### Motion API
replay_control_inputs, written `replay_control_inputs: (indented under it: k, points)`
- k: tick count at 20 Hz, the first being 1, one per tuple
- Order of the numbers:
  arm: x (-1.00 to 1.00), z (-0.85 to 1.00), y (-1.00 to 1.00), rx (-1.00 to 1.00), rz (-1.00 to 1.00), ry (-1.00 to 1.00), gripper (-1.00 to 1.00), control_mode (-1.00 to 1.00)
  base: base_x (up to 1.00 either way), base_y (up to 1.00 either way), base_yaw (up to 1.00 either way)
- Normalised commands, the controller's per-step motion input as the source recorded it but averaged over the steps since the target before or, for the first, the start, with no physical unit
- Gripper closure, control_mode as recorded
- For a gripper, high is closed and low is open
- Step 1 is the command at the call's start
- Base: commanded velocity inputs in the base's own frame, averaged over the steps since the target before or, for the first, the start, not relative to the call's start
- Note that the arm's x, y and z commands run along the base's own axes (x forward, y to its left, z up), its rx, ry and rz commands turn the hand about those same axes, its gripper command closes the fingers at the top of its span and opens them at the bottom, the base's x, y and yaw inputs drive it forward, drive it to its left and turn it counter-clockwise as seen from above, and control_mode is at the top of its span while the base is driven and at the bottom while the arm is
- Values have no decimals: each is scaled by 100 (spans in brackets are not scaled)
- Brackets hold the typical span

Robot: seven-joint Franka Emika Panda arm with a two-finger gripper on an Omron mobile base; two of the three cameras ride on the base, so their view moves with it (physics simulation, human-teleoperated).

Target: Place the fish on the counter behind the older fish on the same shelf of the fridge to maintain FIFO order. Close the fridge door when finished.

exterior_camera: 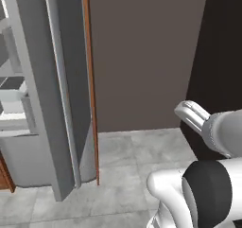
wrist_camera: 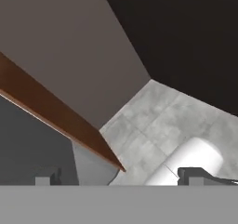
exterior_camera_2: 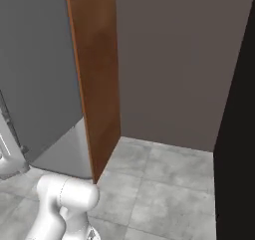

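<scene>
Grey floor tiles (exterior_camera: pixel 127 151), brown wall behind. Fridge (exterior_camera: pixel 19 127) at far left in left base view, cut off by the frame; pale interior partly visible. Fridge door (exterior_camera: pixel 61 90) stands open, edge-on, beside brown side panel (exterior_camera_2: pixel 97 79). Hand (wrist_camera: pixel 121 181) released, fingertips (wrist_camera: pixel 46 176) spread wide, empty.
</scene>
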Motion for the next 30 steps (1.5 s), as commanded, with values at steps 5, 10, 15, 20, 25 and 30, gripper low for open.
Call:
replay_control_inputs:
  k: [5,10,15,20,25,30]
  points:
    - [0,0,0,0,0,0,-100,100,45,-96,47]
    - [0,0,0,0,0,0,-100,100,64,-51,45]
    - [0,0,0,0,0,0,-100,100,73,-12,56]
    - [0,0,0,0,0,0,-100,100,69,-8,57]
    - [0,0,0,0,0,0,-100,100,64,-10,48]
    - [0,0,0,0,0,0,-100,100,79,0,39]
